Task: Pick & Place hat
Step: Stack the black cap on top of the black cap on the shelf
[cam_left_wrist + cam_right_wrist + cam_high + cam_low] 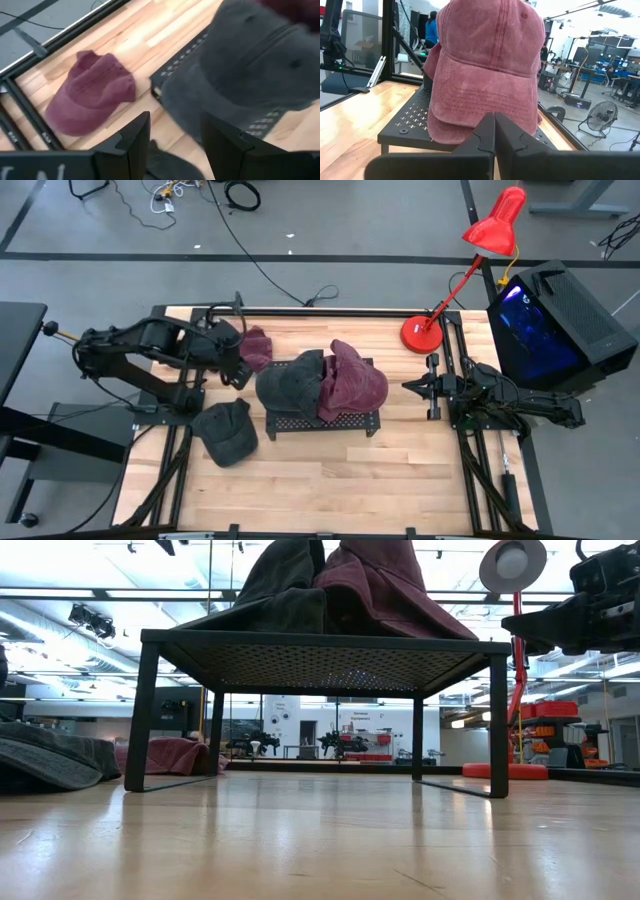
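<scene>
A black mesh rack (322,423) stands mid-table. Hats rest on its top side by side: a dark grey cap (290,383) and two stacked maroon caps (352,380). Another maroon cap (258,348) lies on the table left of the rack toward the far edge, and a second dark grey cap (226,432) lies on the wood nearer the front. My left gripper (175,136) hangs open and tilted downward between the far maroon cap (90,92) and the rack's grey cap (250,55), holding nothing. My right gripper (495,131) is shut and level, right of the rack, facing the maroon caps (490,70).
A red desk lamp (450,290) stands at the far right of the table. A black computer case (555,320) with blue light sits beyond the right edge. Bare wood lies in front of the rack (320,650). A person (430,30) shows in the room behind.
</scene>
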Available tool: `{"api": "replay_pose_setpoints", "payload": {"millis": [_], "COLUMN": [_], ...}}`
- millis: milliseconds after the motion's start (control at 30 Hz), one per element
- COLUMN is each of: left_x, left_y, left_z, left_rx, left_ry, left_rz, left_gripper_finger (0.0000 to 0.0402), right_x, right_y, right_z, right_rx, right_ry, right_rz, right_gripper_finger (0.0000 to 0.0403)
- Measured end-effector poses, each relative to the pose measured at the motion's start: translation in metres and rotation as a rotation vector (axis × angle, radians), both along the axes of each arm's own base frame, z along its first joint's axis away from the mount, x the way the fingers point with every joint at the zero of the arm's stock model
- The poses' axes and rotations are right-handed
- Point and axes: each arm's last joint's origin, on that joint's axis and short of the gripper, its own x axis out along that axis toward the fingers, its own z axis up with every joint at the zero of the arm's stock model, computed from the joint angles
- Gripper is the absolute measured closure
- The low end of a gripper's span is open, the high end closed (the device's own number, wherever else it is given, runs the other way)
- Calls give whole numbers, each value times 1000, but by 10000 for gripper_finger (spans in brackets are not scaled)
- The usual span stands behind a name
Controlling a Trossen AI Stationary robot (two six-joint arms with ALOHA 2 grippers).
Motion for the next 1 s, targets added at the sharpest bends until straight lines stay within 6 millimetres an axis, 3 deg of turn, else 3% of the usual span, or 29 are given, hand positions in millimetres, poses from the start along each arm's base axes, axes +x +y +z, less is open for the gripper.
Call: {"api": "replay_pose_setpoints", "payload": {"millis": [300,800,1000], "left_x": [-11,-11,-9], "left_y": [-4,-7,-8], "left_z": [-43,-109,-127], "left_rx": [-97,-214,-201], "left_ry": [159,393,433], "left_rz": [-191,-221,-311], "left_gripper_finger": [225,225,225], "right_x": [0,0,0], "right_y": [0,0,0], "right_z": [0,0,0], "right_rx": [0,0,1], "right_ry": [0,1,1], "right_rz": [0,0,0], "right_gripper_finger": [399,399,399]}}
